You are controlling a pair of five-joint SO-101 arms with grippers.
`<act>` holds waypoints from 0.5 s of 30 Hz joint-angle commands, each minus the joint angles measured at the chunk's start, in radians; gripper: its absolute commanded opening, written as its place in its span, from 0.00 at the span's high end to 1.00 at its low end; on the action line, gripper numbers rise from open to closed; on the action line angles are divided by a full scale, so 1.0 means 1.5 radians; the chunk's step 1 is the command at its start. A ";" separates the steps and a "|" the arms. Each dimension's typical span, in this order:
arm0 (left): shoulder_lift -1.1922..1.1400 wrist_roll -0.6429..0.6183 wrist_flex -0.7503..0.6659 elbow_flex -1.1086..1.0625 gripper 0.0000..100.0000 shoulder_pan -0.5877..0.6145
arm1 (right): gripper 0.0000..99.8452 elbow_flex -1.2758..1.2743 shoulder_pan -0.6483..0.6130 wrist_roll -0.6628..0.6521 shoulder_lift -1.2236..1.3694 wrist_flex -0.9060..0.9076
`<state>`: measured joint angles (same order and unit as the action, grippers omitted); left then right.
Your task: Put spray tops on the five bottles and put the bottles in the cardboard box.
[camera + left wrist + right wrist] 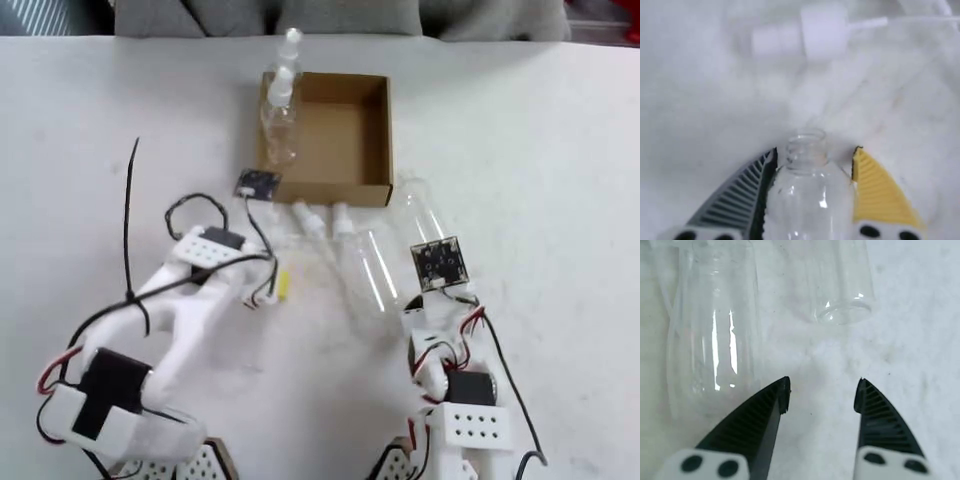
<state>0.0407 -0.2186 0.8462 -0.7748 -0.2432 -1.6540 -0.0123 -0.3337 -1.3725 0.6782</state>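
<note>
Two bottles [715, 340] face spread right end effector [821, 395] — left end effector [814, 151] pinches uncapped bottle [807, 190].

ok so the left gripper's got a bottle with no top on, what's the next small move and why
Probably send the right gripper, open and empty, to the spray top lying just beyond the bare neck of the bottle; the left gripper is shut on that bottle and can't fetch it.
</note>
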 commanded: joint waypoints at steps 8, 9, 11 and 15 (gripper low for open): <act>0.039 -0.052 -0.027 -0.011 0.72 0.011 | 0.81 0.004 -0.001 -0.008 -0.007 -0.007; 0.039 -0.052 -0.027 -0.011 0.73 0.016 | 0.81 0.004 -0.001 -0.008 -0.007 -0.007; 0.040 -0.052 -0.025 -0.011 0.74 0.023 | 0.81 0.004 -0.001 -0.008 -0.007 -0.007; 0.040 -0.078 -0.021 -0.012 0.74 0.023 | 0.81 0.004 -0.001 -0.008 -0.007 -0.007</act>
<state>0.0545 -0.2969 0.8201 -0.7948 -0.2232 -1.6540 -0.0123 -0.3337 -1.3725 0.6782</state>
